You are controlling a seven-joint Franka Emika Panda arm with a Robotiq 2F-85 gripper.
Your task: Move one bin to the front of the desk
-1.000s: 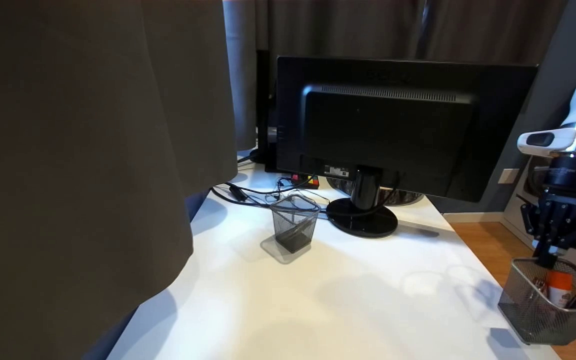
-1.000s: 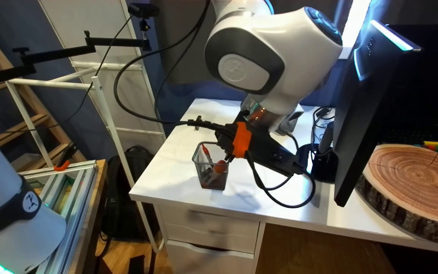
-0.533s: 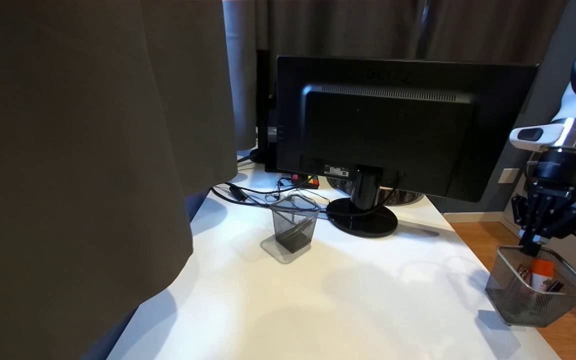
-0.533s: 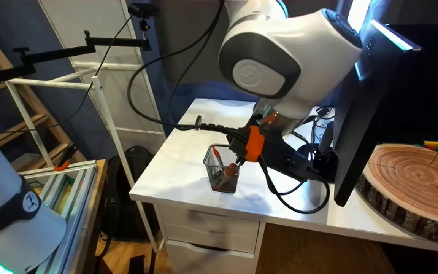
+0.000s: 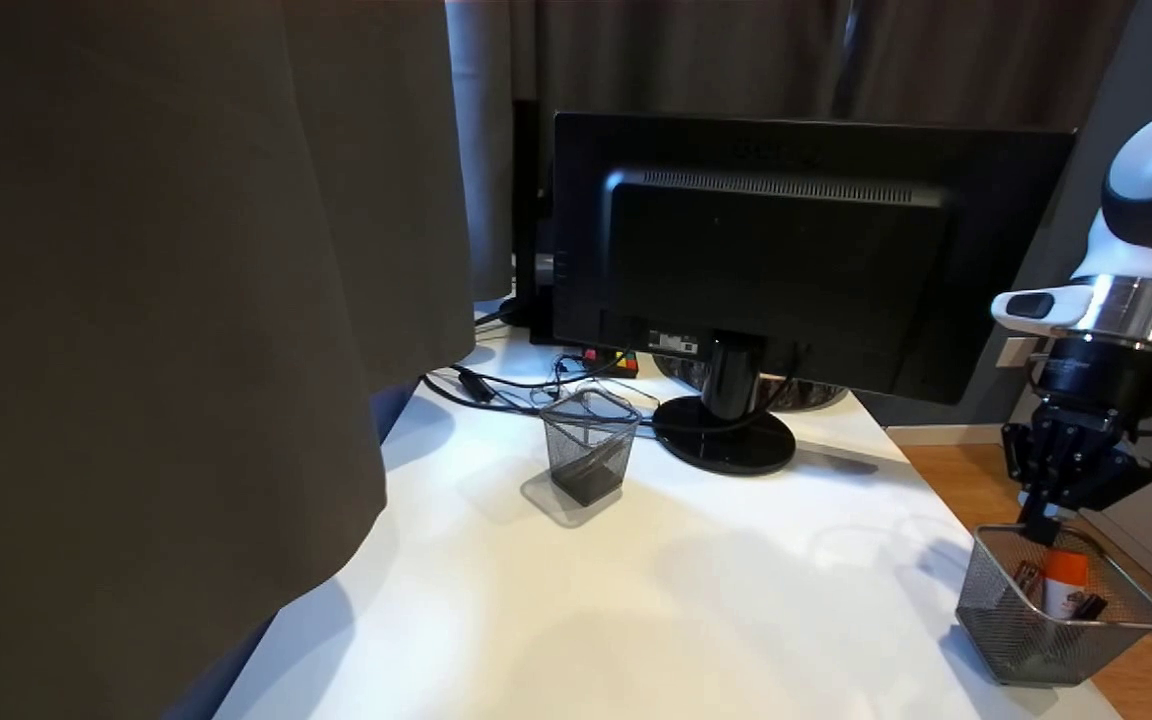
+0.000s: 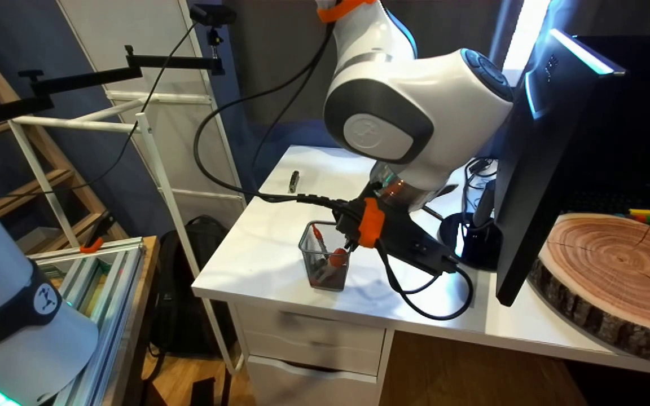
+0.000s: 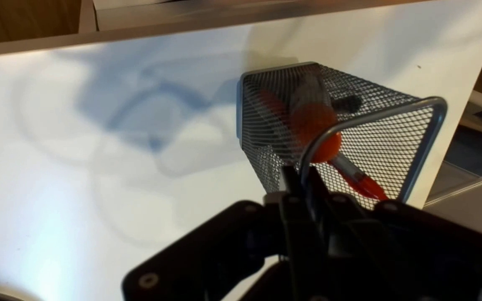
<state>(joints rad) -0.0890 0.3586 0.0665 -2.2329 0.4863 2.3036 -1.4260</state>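
Note:
The bin (image 5: 1046,645), dark grey wire mesh with an orange-capped bottle and a red pen inside, is at the desk's edge. It also shows in an exterior view (image 6: 325,277) and in the wrist view (image 7: 385,138). My gripper (image 5: 1039,528) is shut on the bin's rim, one finger on each side of the wall; the pinched rim shows between the fingertips in the wrist view (image 7: 301,177). The bin is roughly upright, low over or on the white desk (image 6: 257,254); I cannot tell whether its base touches.
A plain grey mesh bin (image 5: 591,455) stands further along the desk. A black monitor (image 5: 786,260) on a round foot is behind it, with cables (image 5: 496,385) nearby. A wood slice (image 6: 618,265) and a small dark object (image 6: 294,181) are on the desk.
The gripper and bin have moved together along the desk toward the monitor's side. In the last half second they have come down, and the bin's shadow is closer to its base.

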